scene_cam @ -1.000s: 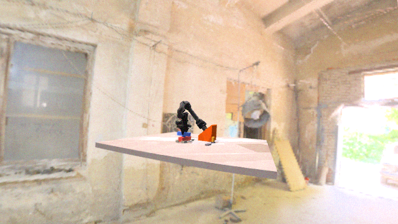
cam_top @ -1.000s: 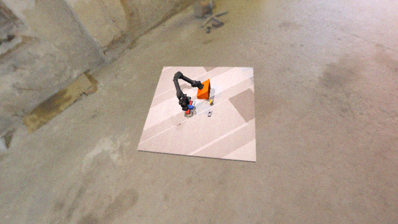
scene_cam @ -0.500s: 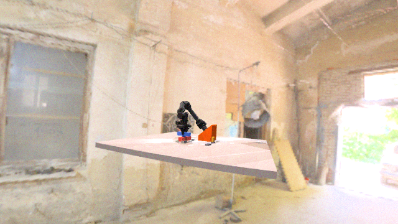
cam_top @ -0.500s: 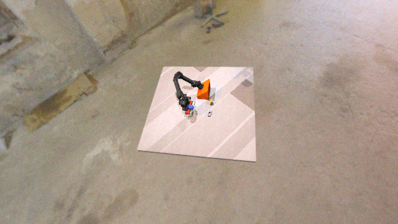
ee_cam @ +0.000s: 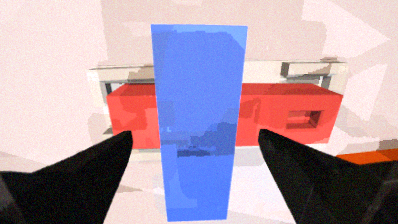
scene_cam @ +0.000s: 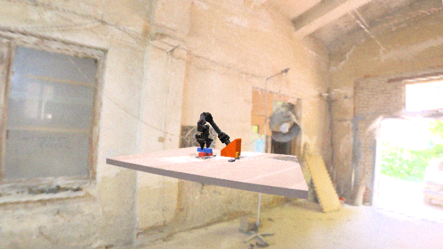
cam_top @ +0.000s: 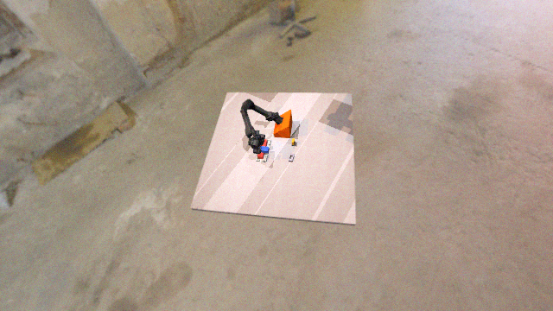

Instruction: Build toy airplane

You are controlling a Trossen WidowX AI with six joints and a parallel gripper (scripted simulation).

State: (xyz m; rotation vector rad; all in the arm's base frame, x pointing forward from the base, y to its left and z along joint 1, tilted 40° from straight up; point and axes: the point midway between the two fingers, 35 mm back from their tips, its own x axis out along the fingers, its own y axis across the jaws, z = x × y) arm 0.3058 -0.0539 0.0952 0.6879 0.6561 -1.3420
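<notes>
The red fuselage (cam_top: 260,155) (scene_cam: 205,155) (ee_cam: 285,102) lies lengthwise in the pale cradle (ee_cam: 120,75), its small tail socket empty on the right in the wrist view. The blue wing (cam_top: 264,149) (scene_cam: 205,150) (ee_cam: 200,90) lies crosswise over the fuselage. Its tab and the socket under it are hidden, so I cannot tell whether it sits fully down. My gripper (scene_cam: 205,148) (ee_cam: 196,135) is open, one finger on each side of the wing with gaps between, low over it. The yellow tail fin (cam_top: 294,142) (scene_cam: 237,155) stands apart from the fuselage, near the orange block.
A large orange wedge-shaped block (cam_top: 282,126) (scene_cam: 232,149) (ee_cam: 377,159) stands beside the arm's base; its edge shows at the right of the wrist view. A small dark-edged holder (cam_top: 291,158) (scene_cam: 232,160) lies on the table (cam_top: 302,199) (scene_cam: 263,178), on the tail fin's side of the cradle.
</notes>
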